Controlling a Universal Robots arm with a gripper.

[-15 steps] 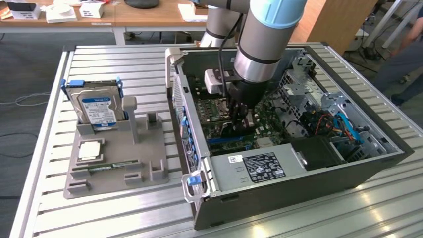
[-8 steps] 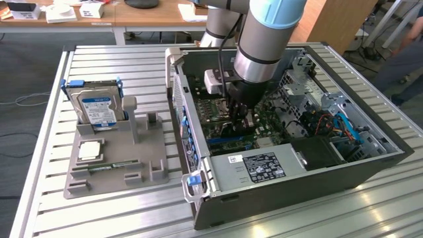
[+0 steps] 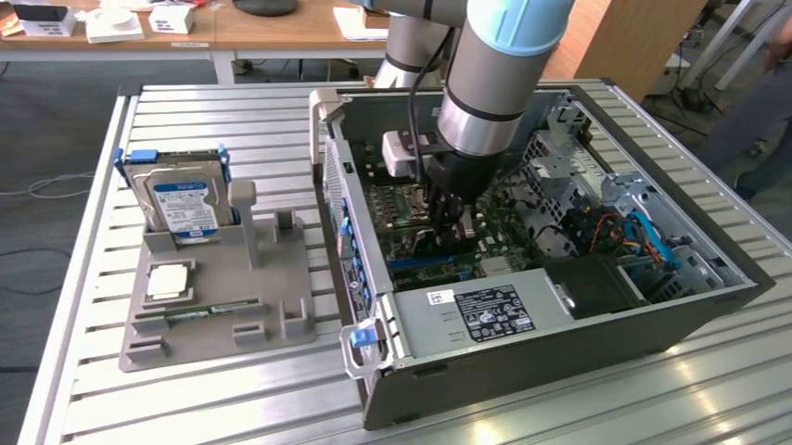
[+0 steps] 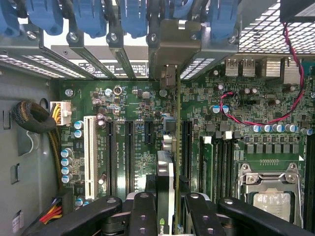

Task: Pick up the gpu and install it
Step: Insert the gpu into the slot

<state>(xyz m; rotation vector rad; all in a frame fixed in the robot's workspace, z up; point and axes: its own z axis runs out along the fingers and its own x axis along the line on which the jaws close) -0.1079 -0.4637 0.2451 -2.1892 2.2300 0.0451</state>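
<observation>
The gpu [image 4: 166,172] is seen edge-on, a thin dark card standing upright over the green motherboard [image 4: 133,98]. Its pale metal bracket [image 4: 170,73] reaches the rear slot openings of the case. My gripper [image 4: 170,216] is shut on the card, with black fingers [image 4: 142,211] on either side of it. In the exterior view my gripper [image 3: 443,221] is lowered inside the open computer case [image 3: 557,343], just above the board, with the dark gpu [image 3: 427,243] below it among the expansion slots.
Blue slot latches [image 4: 133,14] line the case's rear wall. A white slot [image 4: 89,152], the CPU socket [image 4: 268,191] and a red-black wire [image 4: 256,118] flank the card. A grey fixture [image 3: 210,297] at the exterior view's left holds a hard drive [image 3: 184,204] and a RAM stick [image 3: 204,312].
</observation>
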